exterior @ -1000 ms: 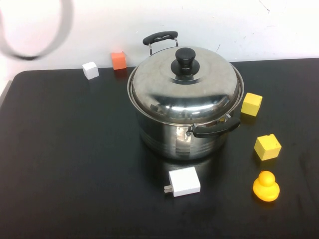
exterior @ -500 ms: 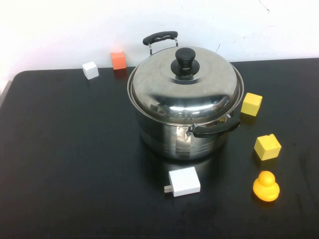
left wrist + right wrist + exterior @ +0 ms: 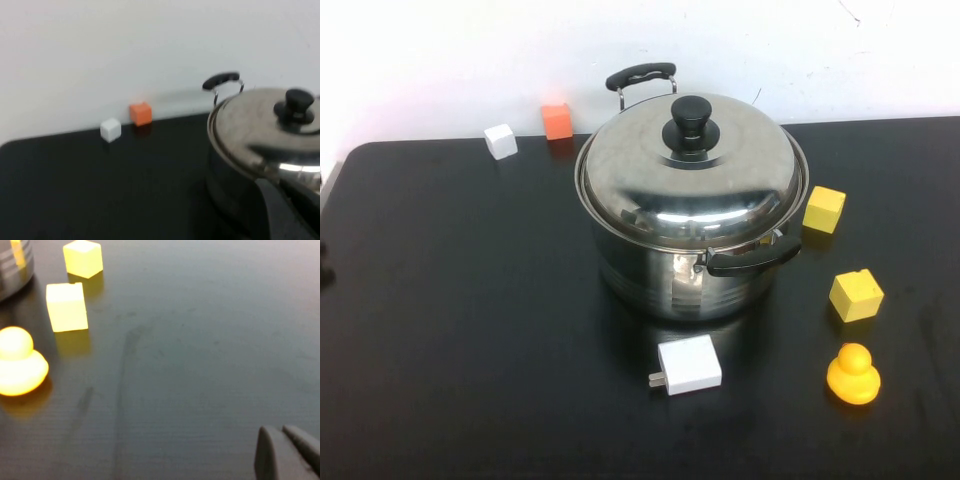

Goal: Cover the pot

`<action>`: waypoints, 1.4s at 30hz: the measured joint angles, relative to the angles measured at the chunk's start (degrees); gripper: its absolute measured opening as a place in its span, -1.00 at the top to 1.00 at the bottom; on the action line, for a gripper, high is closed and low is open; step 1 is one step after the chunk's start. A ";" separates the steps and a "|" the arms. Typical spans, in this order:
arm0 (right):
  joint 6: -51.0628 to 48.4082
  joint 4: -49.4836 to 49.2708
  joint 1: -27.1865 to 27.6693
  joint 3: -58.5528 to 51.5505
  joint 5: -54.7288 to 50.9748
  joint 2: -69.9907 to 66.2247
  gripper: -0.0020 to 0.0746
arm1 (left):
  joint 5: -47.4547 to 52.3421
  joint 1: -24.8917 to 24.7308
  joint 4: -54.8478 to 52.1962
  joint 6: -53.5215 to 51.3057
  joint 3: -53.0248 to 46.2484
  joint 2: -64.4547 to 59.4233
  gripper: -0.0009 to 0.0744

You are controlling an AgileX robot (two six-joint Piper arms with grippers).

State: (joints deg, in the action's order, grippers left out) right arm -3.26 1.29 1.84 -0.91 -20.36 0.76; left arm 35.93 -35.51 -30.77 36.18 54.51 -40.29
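The pot [image 3: 685, 280], large shiny steel with two black side handles, stands at the middle of the black table [image 3: 470, 300]. The domed steel lid [image 3: 690, 185] with its black knob [image 3: 691, 122] sits on the pot's rim. Both also show in the left wrist view, the pot [image 3: 232, 185] under the lid [image 3: 260, 125]. My left gripper [image 3: 282, 210] is a dark blur low at the table's left side, apart from the pot. My right gripper [image 3: 280, 434] is shut and empty, low over bare table right of the pot [image 3: 12, 262]. Only the left gripper shows in the high view.
A white cube [image 3: 501, 141] and an orange cube [image 3: 557, 121] sit at the back left. Two yellow cubes [image 3: 824, 209] [image 3: 856, 295] and a yellow rubber duck [image 3: 853, 374] lie right of the pot. A white charger plug [image 3: 689, 365] lies in front of it.
A blurred dark loop at the top left of the high view one second ago has gone. The pot, lid and small objects have not moved.
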 joint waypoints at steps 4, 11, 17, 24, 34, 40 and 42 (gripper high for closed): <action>0.00 0.00 0.00 0.00 0.00 0.00 0.95 | 0.60 1.01 2.64 -2.90 -2.23 0.93 0.98; 0.00 0.00 0.00 0.00 0.00 0.00 0.95 | -6.26 14.32 14.22 -6.47 -9.56 10.56 0.98; 0.00 0.00 0.00 0.00 0.00 0.00 0.95 | -18.93 24.94 19.30 -6.92 -24.64 23.09 0.98; 0.00 0.00 0.00 0.00 0.00 0.00 0.95 | -19.70 33.00 28.95 -10.23 -44.83 36.29 0.98; 0.00 0.00 0.00 0.00 0.00 0.00 0.95 | -18.34 35.96 36.33 -13.70 -55.51 40.88 0.98; 0.00 0.00 0.00 0.00 0.00 0.00 0.95 | -18.11 35.96 36.43 -15.77 -55.51 41.00 0.98; 0.00 0.00 0.00 0.00 0.00 0.00 0.95 | -18.11 35.96 36.43 -15.86 -55.51 41.00 0.98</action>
State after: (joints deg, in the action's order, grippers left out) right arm -3.26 1.29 1.84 -0.91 -20.36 0.76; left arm 17.82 0.45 5.66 20.32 -1.00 0.71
